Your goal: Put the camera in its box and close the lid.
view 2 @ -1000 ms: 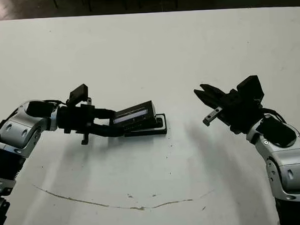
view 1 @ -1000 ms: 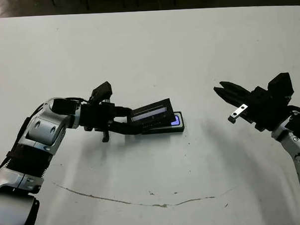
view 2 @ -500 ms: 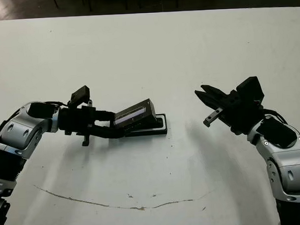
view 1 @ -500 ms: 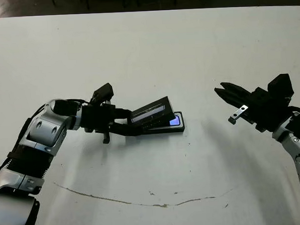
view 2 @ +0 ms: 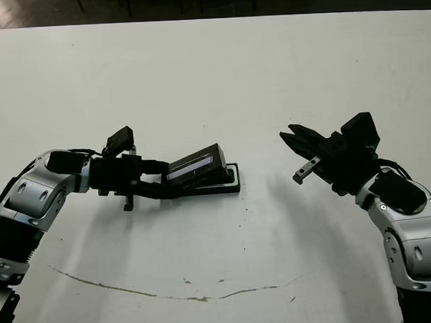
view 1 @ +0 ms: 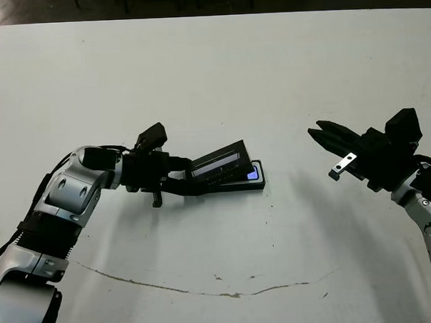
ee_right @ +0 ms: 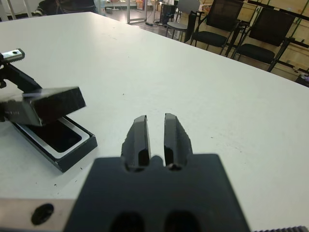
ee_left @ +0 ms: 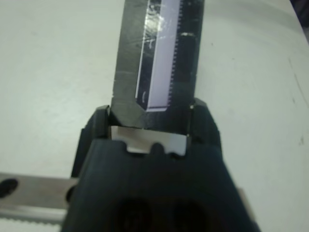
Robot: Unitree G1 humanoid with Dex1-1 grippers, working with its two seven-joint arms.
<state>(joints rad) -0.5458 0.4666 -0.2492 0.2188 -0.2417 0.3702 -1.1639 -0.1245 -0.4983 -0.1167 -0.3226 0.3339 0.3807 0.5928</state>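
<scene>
The tabletop [view 1: 212,76] is looking white, with a thin brown line near its front; the lid [view 1: 217,163] is showing black with a shiny silver strip; the box [view 1: 246,183] is black-rimmed; the camera [view 1: 252,174] is glowing blue; both hands are black.

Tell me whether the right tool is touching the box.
Apart. The left eye view shows the right tool hovering with bare white table between it and the box; the right wrist view shows the same gap.

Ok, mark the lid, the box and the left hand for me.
lid [view 1: 218,163], left eye view, silvery strip.
box [view 1: 259,184], left eye view, right end rim.
left hand [view 1: 190,178], left eye view, between fingertips on the lid.
</scene>
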